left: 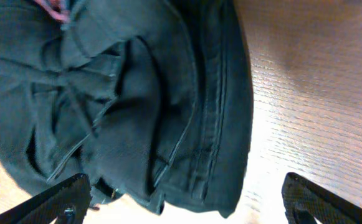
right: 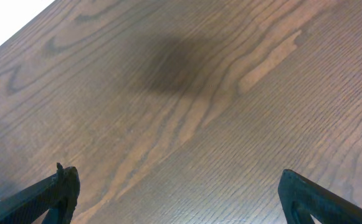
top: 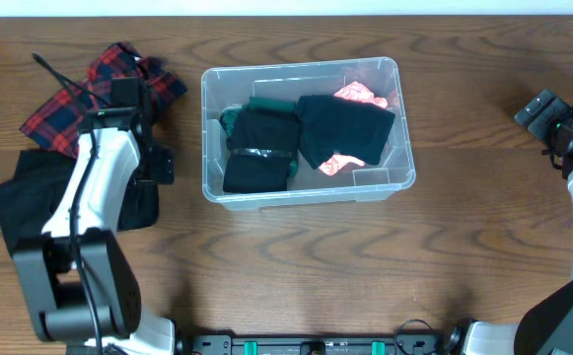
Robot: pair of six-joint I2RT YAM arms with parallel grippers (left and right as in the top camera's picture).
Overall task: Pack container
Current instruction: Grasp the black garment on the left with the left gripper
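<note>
The clear plastic container [top: 306,195] stands mid-table with black clothes [top: 345,128], a dark green piece [top: 235,116] and something pink [top: 360,95] folded inside. To its left my left gripper [top: 153,168] hangs open over the right edge of a crumpled black garment [top: 25,197]. In the left wrist view that black garment [left: 124,99] covers the left and middle of the frame, and the left gripper [left: 187,199] has its fingertips [left: 62,199] spread wide with nothing between them. Far right, my right gripper [top: 542,108] is open above bare wood; the right wrist view shows the right gripper [right: 181,199] with only tabletop under it.
A red plaid cloth [top: 79,94] lies at the back left, beside the black garment and partly under the left arm. The wooden table [top: 296,276] stretches in front of the container, and its far edge [right: 12,31] shows in the right wrist view.
</note>
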